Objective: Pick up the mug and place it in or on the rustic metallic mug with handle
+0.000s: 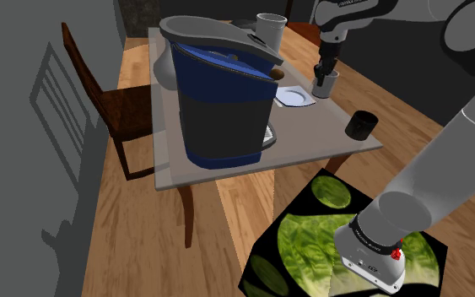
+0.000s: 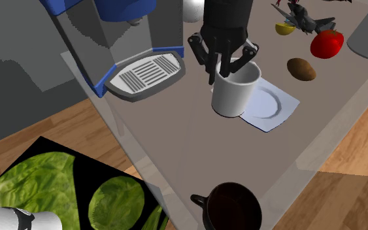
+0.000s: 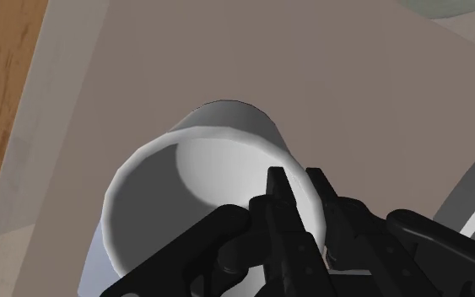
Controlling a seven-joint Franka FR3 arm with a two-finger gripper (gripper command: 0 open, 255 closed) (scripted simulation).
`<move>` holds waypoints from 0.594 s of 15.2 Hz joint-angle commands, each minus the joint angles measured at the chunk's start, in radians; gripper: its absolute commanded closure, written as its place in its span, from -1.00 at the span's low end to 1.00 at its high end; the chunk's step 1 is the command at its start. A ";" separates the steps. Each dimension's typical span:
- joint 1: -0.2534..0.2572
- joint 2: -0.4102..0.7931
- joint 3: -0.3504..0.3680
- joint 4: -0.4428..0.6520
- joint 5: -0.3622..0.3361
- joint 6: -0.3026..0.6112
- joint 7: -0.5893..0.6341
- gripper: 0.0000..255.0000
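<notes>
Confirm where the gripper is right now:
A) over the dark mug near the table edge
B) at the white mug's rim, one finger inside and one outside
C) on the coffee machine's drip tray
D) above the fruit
B: the gripper clasps the wall of the white mug at its rim, one finger inside and one outside; the dark mug stands apart, untouched.

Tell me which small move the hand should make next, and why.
Probably a move across toward the dark mug. The hand seems shut on the wall of the white mug, one finger inside and one outside, and the mug is up off the table. The dark mug stands apart near the table's edge, so the move across comes next.
</notes>
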 commanded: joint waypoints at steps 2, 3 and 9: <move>0.001 -0.008 0.001 0.031 -0.002 -0.039 -0.001 1.00; 0.002 -0.009 0.001 0.043 -0.002 -0.052 -0.002 1.00; -0.019 -0.092 -0.018 -0.003 -0.039 -0.078 -0.035 1.00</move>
